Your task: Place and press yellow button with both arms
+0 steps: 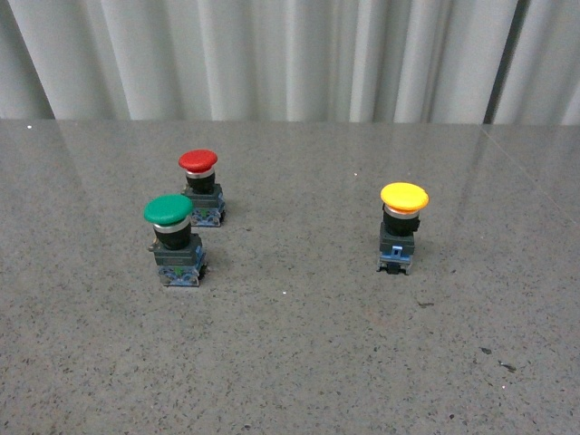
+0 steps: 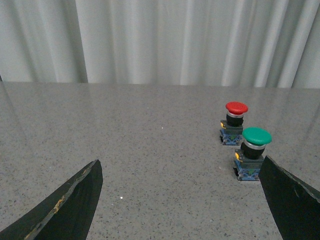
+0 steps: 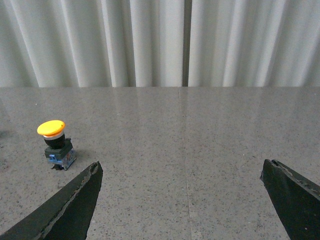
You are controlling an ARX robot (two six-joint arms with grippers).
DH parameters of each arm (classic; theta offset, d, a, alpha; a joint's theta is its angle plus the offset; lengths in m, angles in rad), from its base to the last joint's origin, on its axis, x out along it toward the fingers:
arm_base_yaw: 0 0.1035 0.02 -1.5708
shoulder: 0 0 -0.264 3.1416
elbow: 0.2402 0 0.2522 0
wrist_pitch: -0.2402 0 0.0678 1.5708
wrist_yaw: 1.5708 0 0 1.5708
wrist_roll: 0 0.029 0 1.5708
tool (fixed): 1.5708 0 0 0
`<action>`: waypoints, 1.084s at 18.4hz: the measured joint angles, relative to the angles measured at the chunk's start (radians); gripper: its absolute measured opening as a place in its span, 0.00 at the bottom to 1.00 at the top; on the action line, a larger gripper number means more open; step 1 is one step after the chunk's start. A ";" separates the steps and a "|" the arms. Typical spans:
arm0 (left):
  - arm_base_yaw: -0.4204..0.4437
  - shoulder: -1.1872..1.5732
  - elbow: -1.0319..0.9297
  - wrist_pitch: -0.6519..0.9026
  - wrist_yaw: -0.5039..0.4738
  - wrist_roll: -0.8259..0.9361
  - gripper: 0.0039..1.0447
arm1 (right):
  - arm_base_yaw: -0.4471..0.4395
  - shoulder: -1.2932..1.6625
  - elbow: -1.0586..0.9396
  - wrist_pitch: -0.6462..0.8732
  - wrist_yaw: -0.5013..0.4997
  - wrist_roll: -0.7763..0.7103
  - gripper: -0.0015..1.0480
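So the yellow button (image 1: 402, 227) stands upright on the table (image 1: 290, 362). The left gripper (image 2: 181, 161) and right gripper (image 3: 181, 162) both gape wide apart, with only the fingertips showing and the rest cut off.

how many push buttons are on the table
3. The red button stands furthest back on the left, the green button just in front of it, and the yellow button alone on the right. All stand upright on the table; nothing seems hidden.

Lone button (image 1: 400, 227) right on table (image 1: 290, 381), nearer button (image 1: 175, 240) and farther button (image 1: 201, 188) left
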 joint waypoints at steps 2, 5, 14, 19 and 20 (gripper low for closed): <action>0.000 0.000 0.000 0.001 0.002 0.000 0.94 | -0.109 0.114 0.043 -0.083 -0.249 0.069 0.94; 0.000 0.000 0.000 0.000 0.000 0.000 0.94 | -0.076 0.438 0.169 0.213 -0.461 0.183 0.94; 0.000 0.000 0.000 0.000 0.000 0.000 0.94 | 0.401 1.496 0.733 0.599 -0.190 0.054 0.94; 0.000 0.000 0.000 0.000 0.000 0.000 0.94 | 0.424 1.612 0.807 0.562 -0.153 0.021 0.68; 0.000 0.000 0.000 0.000 0.000 0.000 0.94 | 0.420 1.621 0.811 0.560 -0.152 0.019 0.62</action>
